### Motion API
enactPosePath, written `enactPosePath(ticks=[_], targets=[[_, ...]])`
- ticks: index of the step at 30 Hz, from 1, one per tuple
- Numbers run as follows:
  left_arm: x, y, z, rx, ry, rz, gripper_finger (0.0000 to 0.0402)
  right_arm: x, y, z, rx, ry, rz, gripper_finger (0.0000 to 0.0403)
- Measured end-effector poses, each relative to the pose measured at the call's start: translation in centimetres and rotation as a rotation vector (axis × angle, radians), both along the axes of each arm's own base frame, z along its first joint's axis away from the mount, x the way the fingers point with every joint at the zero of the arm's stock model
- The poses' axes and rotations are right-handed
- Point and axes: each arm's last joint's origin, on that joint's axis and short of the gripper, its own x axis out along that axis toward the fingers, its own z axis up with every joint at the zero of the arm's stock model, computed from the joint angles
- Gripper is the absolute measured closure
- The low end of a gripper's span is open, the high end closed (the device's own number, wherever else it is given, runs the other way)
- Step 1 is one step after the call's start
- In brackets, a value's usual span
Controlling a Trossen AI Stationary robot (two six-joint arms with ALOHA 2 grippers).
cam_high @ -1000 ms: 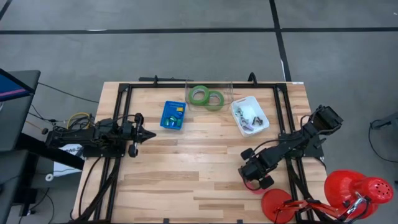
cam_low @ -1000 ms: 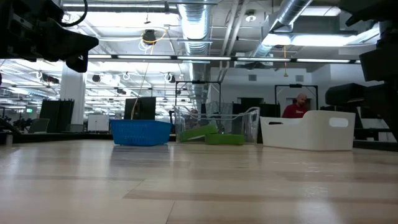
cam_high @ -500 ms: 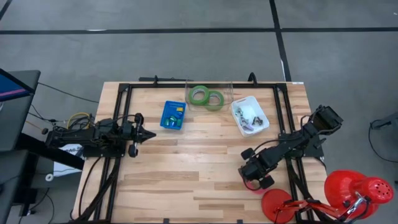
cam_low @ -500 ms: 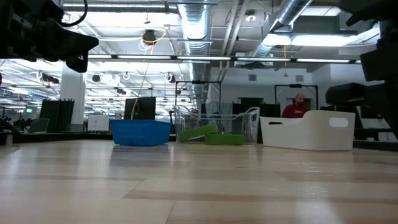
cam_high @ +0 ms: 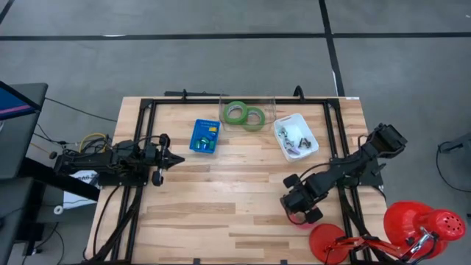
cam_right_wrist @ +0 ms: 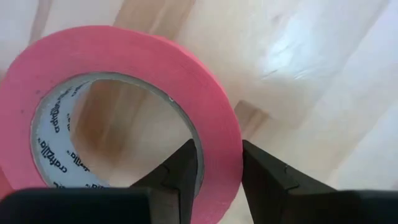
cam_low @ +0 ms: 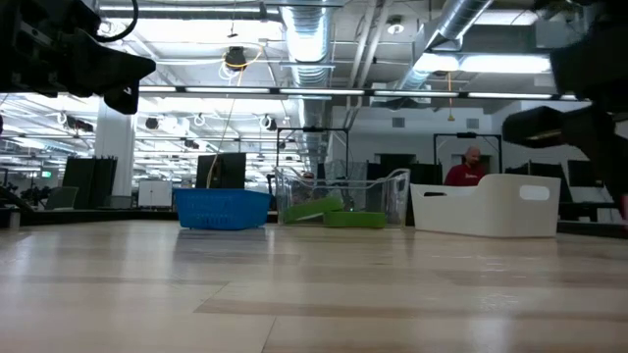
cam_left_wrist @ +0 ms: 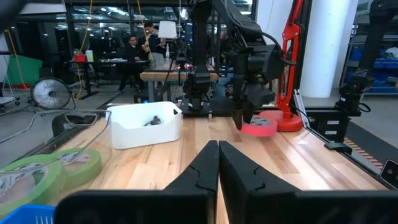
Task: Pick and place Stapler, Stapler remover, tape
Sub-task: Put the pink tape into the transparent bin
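Note:
A pinkish-red tape roll [cam_right_wrist: 124, 93] sits in my right gripper [cam_right_wrist: 219, 165] near the table's right near corner [cam_high: 298, 213]. It also shows in the left wrist view [cam_left_wrist: 259, 127]. Two green tape rolls [cam_high: 245, 115] lie flat in a clear container at the far edge. My left gripper [cam_high: 176, 158] is shut and hovers at the table's left side, holding nothing. No stapler or stapler remover can be made out. My right gripper pinches the wall of the pink roll [cam_right_wrist: 217, 134], one finger inside the hollow centre and one outside. The fingers come from above, pointing down. The roll hangs tilted below them [cam_left_wrist: 259, 127]; whether its low edge touches the table, I cannot tell.
A blue basket [cam_high: 205, 136] with small items and a white bin [cam_high: 296, 137] stand near the far edge beside the clear container. A red lamp base [cam_high: 327, 243] and its head [cam_high: 416, 224] crowd the right near corner. Bare wood [cam_high: 221, 199] spreads across the middle.
My right arm, with the pink roll in its gripper, has shifted a little toward the table's left; in the low view its dark bulk has come further into the picture. My left arm has kept still.

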Motion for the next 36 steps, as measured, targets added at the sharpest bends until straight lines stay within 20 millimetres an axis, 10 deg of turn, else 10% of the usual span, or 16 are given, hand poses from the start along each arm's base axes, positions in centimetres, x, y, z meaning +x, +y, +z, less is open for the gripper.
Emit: enactPosePath(ticks=[17, 36], targets=[[0.0, 0.0, 0.1, 0.000, -0.008, 0.000, 0.0398, 4.6, -5.8, 5.1, 0.004, -0.202, -0.272, 0.0296], [0.0, 0.0, 0.2, 0.000, -0.017, 0.000, 0.0398, 7.9, -16.8, 10.8, 0.009, -0.409, -0.665, 0.0296]])
